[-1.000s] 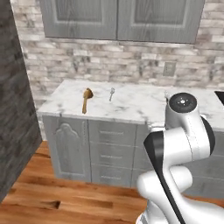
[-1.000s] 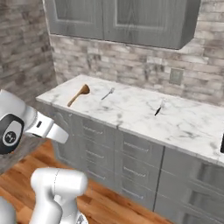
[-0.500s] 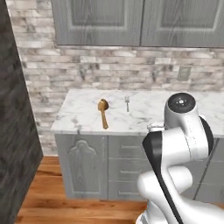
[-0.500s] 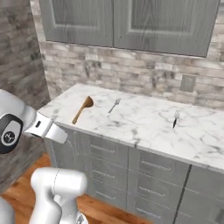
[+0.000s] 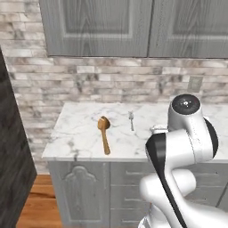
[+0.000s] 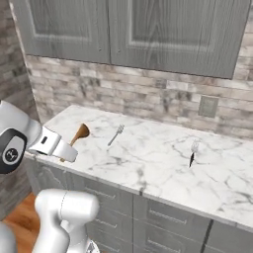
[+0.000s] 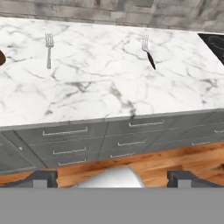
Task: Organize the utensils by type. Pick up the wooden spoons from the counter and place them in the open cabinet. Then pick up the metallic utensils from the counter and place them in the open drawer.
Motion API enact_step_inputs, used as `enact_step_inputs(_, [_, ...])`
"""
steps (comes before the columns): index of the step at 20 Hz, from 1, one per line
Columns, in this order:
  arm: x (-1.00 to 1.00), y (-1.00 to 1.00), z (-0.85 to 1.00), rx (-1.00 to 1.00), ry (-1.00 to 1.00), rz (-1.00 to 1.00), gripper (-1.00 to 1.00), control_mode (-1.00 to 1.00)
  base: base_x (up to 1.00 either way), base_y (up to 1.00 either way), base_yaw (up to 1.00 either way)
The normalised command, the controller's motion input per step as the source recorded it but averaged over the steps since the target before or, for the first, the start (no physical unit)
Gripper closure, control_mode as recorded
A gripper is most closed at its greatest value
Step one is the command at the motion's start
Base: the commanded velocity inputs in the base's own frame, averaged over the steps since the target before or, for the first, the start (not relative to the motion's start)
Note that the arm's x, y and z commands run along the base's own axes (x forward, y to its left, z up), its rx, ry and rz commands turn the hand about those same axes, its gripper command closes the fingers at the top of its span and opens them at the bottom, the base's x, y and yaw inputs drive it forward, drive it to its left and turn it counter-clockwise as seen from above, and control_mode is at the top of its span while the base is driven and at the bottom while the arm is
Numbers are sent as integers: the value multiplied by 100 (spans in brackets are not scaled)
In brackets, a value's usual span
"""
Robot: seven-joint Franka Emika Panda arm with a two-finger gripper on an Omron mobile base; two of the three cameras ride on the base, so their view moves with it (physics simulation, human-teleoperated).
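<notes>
Two dark fingertips (image 7: 43, 178) are seen at the bottom of the hand view, set wide apart with nothing between them; the gripper (image 7: 112, 179) is judged open and empty, held back from the counter (image 7: 109, 87) over the wood floor (image 7: 144, 164). Nearest the counter's front edge, one wooden spoon (image 5: 104, 132) is laid with its handle toward the robot. Just beyond and beside it, the thin silver fork (image 5: 131, 120) is found. Further along the slab, a second fork with a dark handle (image 7: 148, 53) is seen, well apart from the first. Behind, closed upper cabinets (image 5: 133, 26) are mounted over the brick wall.

Risk, as judged: only one spoon is visible, so the second could be missed. The spoon and silver fork lie near each other, so a careless approach could nudge the fork. No open cabinet or drawer is in sight, so placement could be misjudged.
</notes>
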Motion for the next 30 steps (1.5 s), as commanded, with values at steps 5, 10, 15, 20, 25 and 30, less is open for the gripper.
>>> enact_step_inputs(5, [0, 0, 0, 0, 0, 0, -100, 100, 46, 31, -2])
enact_step_inputs(10, [0, 0, 0, 0, 0, 0, -100, 100, 44, 52, -2])
enact_step_inputs(15, [0, 0, 0, 0, 0, 0, -100, 100, 53, 50, -14])
enact_step_inputs(20, [0, 0, 0, 0, 0, 0, -100, 100, 39, 25, -7])
enact_step_inputs(25, [5, 5, -5, 0, 1, 0, -100, -100, 10, 15, 0])
enact_step_inputs(30, [39, 32, -17, 2, 15, 5, -100, -100, 0, 0, 0])
